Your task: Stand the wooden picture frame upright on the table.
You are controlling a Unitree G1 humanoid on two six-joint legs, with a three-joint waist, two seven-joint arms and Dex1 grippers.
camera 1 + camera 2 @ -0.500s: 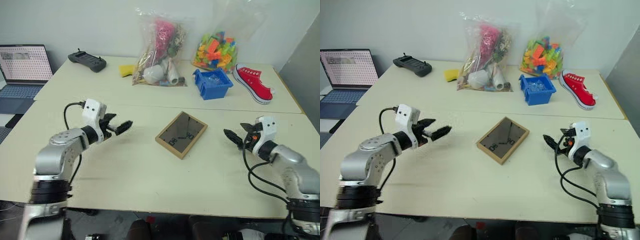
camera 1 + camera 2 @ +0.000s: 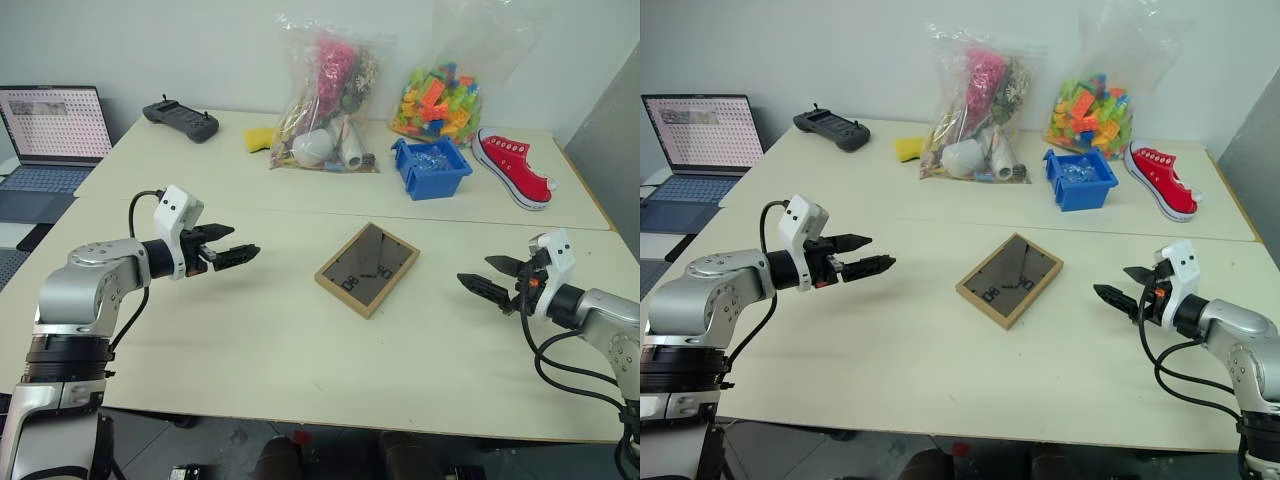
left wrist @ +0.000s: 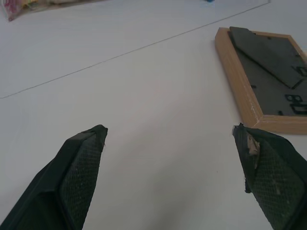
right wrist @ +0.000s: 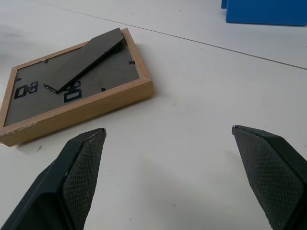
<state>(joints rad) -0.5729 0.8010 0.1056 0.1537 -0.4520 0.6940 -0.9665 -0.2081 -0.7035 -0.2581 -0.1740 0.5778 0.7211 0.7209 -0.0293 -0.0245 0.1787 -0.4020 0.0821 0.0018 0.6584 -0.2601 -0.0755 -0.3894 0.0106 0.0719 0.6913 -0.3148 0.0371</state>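
The wooden picture frame (image 2: 366, 268) lies flat, dark back up, in the middle of the cream table (image 2: 300, 350). Its fold-out stand lies along the back (image 4: 91, 55). My left gripper (image 2: 238, 245) hovers open to the left of the frame and points toward it, a hand's width short of its edge (image 3: 240, 91). On the other side, my right gripper (image 2: 480, 272) is also open, aimed at the frame with a gap of bare table between them. Neither gripper holds or touches anything.
Along the far side of the table stand a black controller (image 2: 180, 120), a clear bag of toys (image 2: 325, 100), a bag of coloured blocks (image 2: 435, 95), a blue bin (image 2: 430, 168) and a red shoe (image 2: 512, 165). A laptop (image 2: 50, 130) sits off the table's far left.
My right hand has drawn a little to the right, away from the frame. The left forearm has swung outward while its fingertips stay about where they were. The frame has not moved.
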